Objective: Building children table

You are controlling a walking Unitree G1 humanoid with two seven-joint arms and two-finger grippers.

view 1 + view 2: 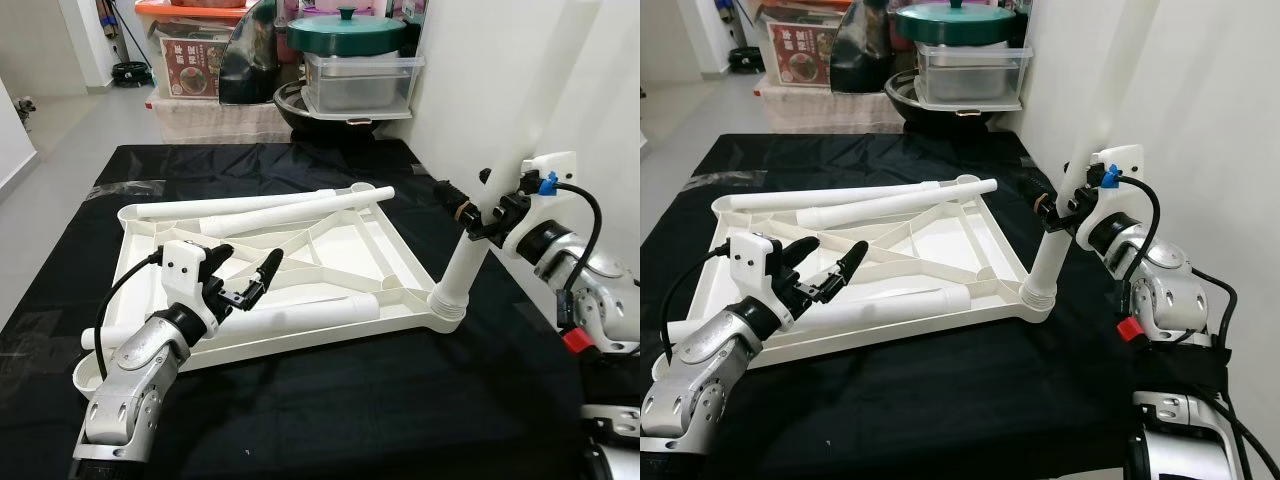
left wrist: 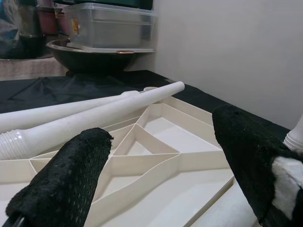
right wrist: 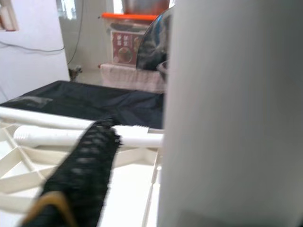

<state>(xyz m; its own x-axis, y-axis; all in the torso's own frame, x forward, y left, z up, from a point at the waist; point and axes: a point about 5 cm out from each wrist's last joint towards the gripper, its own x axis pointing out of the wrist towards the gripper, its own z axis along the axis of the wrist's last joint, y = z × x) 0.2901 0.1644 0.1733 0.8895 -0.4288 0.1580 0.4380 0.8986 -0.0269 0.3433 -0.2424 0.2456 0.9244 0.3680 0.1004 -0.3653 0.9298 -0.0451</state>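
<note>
The white children's table top (image 1: 134, 216) lies upside down on a black cloth, its ribs facing up. One white leg (image 1: 468, 268) stands upright in the near right corner socket, and my right gripper (image 1: 1060, 210) is open around it partway up; that leg (image 3: 227, 118) looms close beside one black finger (image 3: 85, 170). Two loose legs (image 1: 290, 206) lie across the far side of the top, and another leg (image 1: 310, 316) lies along its near edge. My left gripper (image 1: 245, 262) hovers open over the near left ribs, holding nothing, with its fingers (image 2: 71, 175) spread wide.
The black cloth (image 1: 350, 410) covers the work table around the table top. Behind it stand a clear plastic box (image 1: 360, 82) with a green lid (image 1: 345, 32) on top, a dark basin (image 1: 300, 108) and an orange-lidded bin (image 1: 190, 40). A white wall (image 1: 600, 80) runs along the right.
</note>
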